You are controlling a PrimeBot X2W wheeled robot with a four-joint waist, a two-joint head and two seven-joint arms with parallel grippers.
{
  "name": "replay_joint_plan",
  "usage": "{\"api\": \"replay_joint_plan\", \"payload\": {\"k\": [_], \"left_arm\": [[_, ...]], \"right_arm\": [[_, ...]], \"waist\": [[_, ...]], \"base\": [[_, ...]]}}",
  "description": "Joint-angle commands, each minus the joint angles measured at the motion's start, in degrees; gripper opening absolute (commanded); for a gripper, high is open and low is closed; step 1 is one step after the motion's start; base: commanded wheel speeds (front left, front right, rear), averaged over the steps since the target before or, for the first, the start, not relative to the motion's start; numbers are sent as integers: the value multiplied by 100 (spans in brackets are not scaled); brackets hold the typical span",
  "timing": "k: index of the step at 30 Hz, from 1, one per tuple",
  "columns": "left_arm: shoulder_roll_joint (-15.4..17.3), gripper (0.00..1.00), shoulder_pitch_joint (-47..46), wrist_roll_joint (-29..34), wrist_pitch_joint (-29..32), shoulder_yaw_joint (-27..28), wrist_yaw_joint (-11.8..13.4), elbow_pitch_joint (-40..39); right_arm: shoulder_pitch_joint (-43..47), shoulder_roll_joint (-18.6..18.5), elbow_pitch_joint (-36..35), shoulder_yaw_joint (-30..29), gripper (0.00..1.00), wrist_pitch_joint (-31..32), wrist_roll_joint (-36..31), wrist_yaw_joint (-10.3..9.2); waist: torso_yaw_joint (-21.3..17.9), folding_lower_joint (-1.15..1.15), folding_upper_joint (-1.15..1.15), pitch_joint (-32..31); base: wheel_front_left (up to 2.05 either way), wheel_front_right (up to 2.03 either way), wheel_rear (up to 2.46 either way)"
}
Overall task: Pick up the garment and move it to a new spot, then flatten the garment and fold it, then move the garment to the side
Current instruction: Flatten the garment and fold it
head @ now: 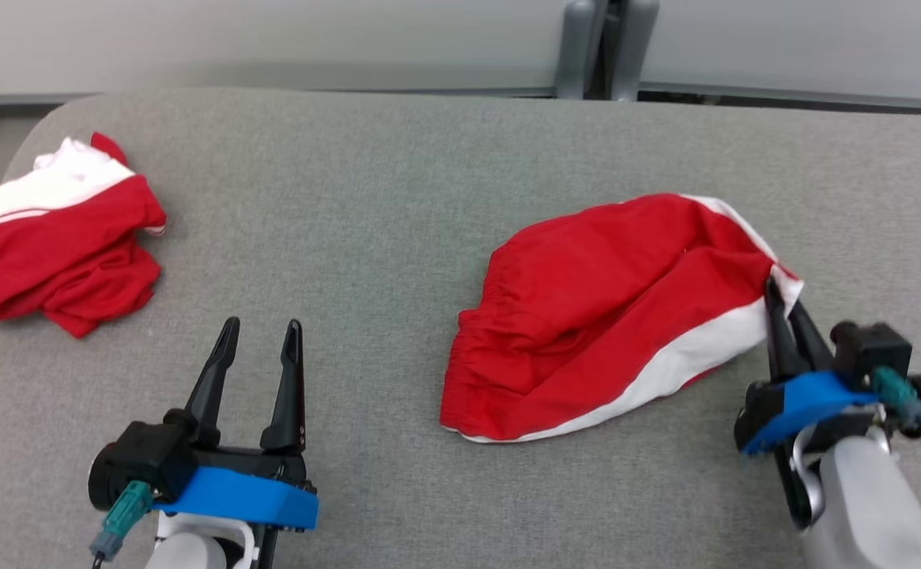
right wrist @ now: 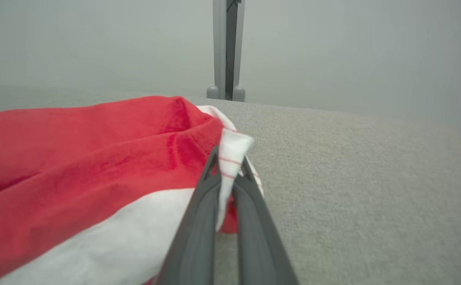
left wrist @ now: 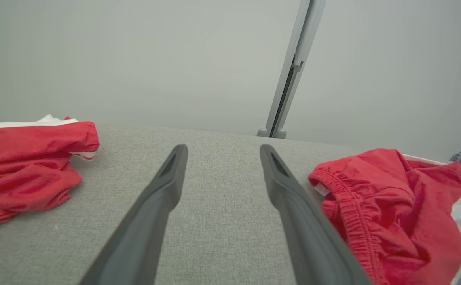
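Two red-and-white garments lie on the grey counter (head: 397, 197). The garment (head: 610, 316) (left wrist: 388, 206) (right wrist: 76, 166), red with an elastic waistband and a white side band, lies crumpled just left of the right tool (head: 780, 292) (right wrist: 230, 158). That tool's two fingers are pressed together on the garment's white corner, and a fold of cloth sticks up between the tips. The left tool (head: 262, 324) (left wrist: 223, 148) has its fingers apart with bare counter between them, gripping nothing. The garment lies near on its right. The second garment (head: 57, 245) (left wrist: 24, 166), a rumpled heap, lies ahead of it to its left, well apart.
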Motion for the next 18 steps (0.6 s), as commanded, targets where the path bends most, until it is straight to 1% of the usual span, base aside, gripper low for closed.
{"api": "replay_joint_plan", "payload": {"k": [1,8,15,16,17,18], "left_arm": [[17,100,67,-32,-17,19,22,16],[17,100,277,-13,-17,21,27,11],[17,100,310,61,-17,53,-7,23],[17,100,298,57,-17,49,-14,31],[17,100,284,57,-17,43,-9,34],[17,100,279,55,-17,44,-13,35]], "right_arm": [[237,41,-137,46,0,-2,55,-1],[1774,159,-1426,308,0,22,320,-1],[2994,226,-2348,601,0,424,508,-1],[3107,228,-2450,612,17,478,549,-1],[3187,223,-2547,604,53,502,559,-1],[3243,224,-2637,573,100,519,572,-1]], "waist": [[-134,0,0,-144],[-359,0,0,-337],[-549,0,0,-337],[-568,0,0,-339],[-588,0,0,-338],[-610,0,0,-345]], "base": [[0,0,0],[0,0,0],[0,0,0],[0,0,0],[0,0,0],[0,0,0]]}}
